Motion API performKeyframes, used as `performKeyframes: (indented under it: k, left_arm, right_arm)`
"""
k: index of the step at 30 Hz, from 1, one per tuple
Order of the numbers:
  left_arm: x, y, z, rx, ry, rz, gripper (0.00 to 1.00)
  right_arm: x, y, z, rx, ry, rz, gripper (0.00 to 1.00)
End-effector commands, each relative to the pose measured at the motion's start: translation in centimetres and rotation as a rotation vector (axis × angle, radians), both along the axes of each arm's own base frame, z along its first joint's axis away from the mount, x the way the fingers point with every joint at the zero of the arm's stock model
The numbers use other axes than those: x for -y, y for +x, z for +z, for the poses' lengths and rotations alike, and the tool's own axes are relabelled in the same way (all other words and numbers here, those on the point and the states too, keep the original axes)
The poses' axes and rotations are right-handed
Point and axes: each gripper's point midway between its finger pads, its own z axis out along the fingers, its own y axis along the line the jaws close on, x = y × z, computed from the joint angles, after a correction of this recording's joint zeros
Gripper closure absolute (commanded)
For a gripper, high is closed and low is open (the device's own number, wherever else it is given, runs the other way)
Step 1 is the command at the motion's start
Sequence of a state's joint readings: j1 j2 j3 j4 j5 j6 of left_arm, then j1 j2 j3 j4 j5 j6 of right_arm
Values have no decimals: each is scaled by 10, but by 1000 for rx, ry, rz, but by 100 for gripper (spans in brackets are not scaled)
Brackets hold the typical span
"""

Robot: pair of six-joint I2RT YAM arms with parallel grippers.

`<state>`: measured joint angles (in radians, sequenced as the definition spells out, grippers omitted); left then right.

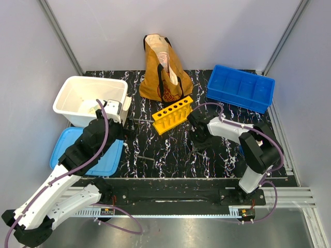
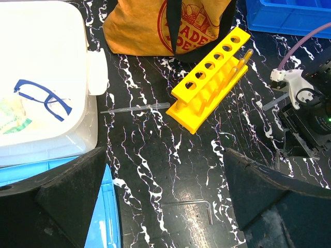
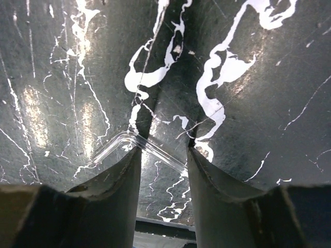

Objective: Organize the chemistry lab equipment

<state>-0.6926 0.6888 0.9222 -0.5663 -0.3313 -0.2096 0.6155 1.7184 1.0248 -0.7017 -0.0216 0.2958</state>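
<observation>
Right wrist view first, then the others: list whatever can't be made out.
Right wrist view: the clear bent tube runs behind the right gripper; whether the jaws touch it cannot be told.
Top view: the left arm covers part of the white bin's inside.
Left wrist view: the tote bag is cut off by the top edge; the thin piece on the yellow rack is too small to identify.

Tabletop: black marble, white veining. Test-tube rack: solid yellow. Tote bag: mustard-brown, red round print, black straps. Compartment bin: blue. Tub: white. Lid: light blue. Safety glasses: blue frame. Pipette: clear.
</observation>
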Motion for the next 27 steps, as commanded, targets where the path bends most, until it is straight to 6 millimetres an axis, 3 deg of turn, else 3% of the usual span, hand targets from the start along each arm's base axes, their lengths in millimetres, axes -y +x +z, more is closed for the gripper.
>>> performKeyframes:
  k: [1,12,27]
  left_arm:
    - [-3,4,13,53,-29,28,1]
    - [-5,4,13,56,-32,37,1]
    - [-3,0,18,67,-52,15,1]
  right_arm:
    - [3,11,3,47,-38,-32,57]
    - [9,4,-1,60,-45,-209,79]
    - [14,18,8,163,-40,-331,99]
